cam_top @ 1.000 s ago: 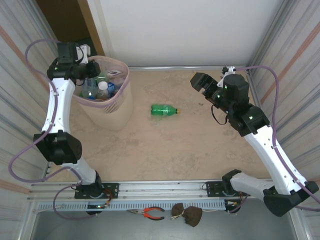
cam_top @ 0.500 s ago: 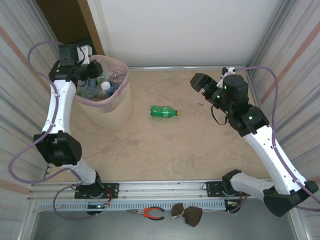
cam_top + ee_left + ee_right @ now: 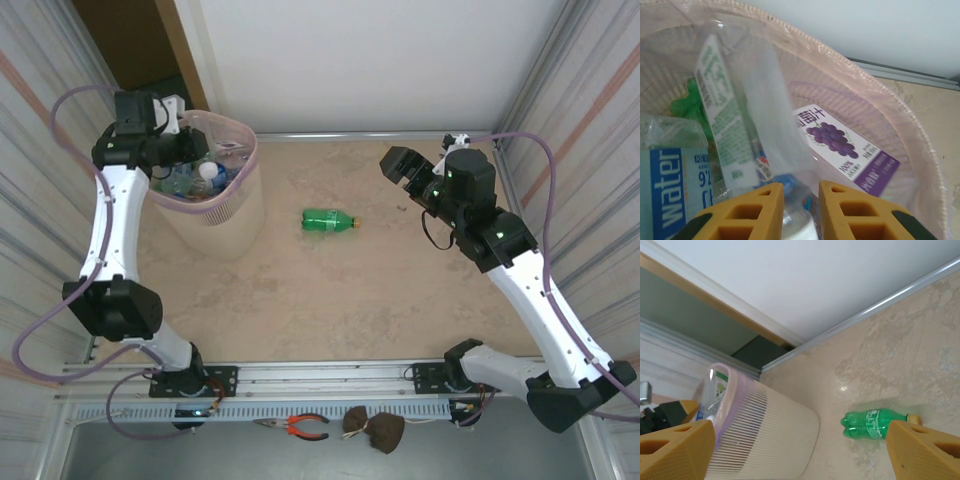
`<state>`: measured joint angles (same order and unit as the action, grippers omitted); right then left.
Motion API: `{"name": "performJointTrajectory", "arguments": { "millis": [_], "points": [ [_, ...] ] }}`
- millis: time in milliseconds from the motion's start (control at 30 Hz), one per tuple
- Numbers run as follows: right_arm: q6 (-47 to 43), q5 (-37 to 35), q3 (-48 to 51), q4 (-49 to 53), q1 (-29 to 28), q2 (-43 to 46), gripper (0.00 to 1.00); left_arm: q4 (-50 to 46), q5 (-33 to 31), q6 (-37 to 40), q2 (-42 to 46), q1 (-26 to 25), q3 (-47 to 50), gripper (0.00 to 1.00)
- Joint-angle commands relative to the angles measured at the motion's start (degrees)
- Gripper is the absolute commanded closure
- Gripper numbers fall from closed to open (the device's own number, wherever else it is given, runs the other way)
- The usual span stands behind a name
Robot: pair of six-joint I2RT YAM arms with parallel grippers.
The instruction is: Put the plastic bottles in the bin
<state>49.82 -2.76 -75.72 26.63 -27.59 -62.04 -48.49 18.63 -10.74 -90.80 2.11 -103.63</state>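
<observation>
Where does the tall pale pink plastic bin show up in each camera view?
Top external: the tall pale pink plastic bin stands upper left on the table.
Left wrist: its ribbed inner wall and rim curve from the top to the right edge.
Right wrist: its outer wall sits lower left.
Shared landmark: the grey metal rail at the back wall's foot.

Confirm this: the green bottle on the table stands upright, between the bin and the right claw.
Not quite: the green bottle lies on its side, not upright. The top external view shows it on the table, between the bin and the right claw.
</observation>
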Motion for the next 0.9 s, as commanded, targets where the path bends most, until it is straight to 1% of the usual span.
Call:
{"name": "performJointTrajectory", "arguments": {
  "millis": [0,167,367,500,600,733,867],
  "points": [
    [-4.9,1.2,0.1,-0.1,0.6,-1.4,0.12,-1.7,1.7,0.7,3.9,-0.4,-1.1,0.75],
    [-17.0,4.8,0.8,-1.5,1.3,-4.5,0.12,-1.9,2.3,1.3,6.8,-0.4,0.7,0.74],
    [-39.0,12.0,2.2,-3.7,2.3,-9.7,0.12,-2.0,3.3,1.5,9.6,-0.4,3.0,0.73],
    [-54.2,21.2,2.2,-3.2,5.3,-15.6,0.14,-1.9,3.5,1.5,11.3,-0.4,4.6,0.71],
    [-65.6,27.8,0.7,0.1,7.1,-21.7,0.15,-1.9,4.0,1.4,12.3,-0.4,5.8,0.71],
    [-78.4,31.0,-3.9,6.1,8.0,-30.1,0.19,-1.9,4.2,1.3,13.3,-0.4,7.2,0.71],
    [-89.2,29.4,-4.5,5.7,7.0,-35.5,0.20,-1.8,4.8,1.1,13.9,-0.5,8.3,0.70]
  ]
}}
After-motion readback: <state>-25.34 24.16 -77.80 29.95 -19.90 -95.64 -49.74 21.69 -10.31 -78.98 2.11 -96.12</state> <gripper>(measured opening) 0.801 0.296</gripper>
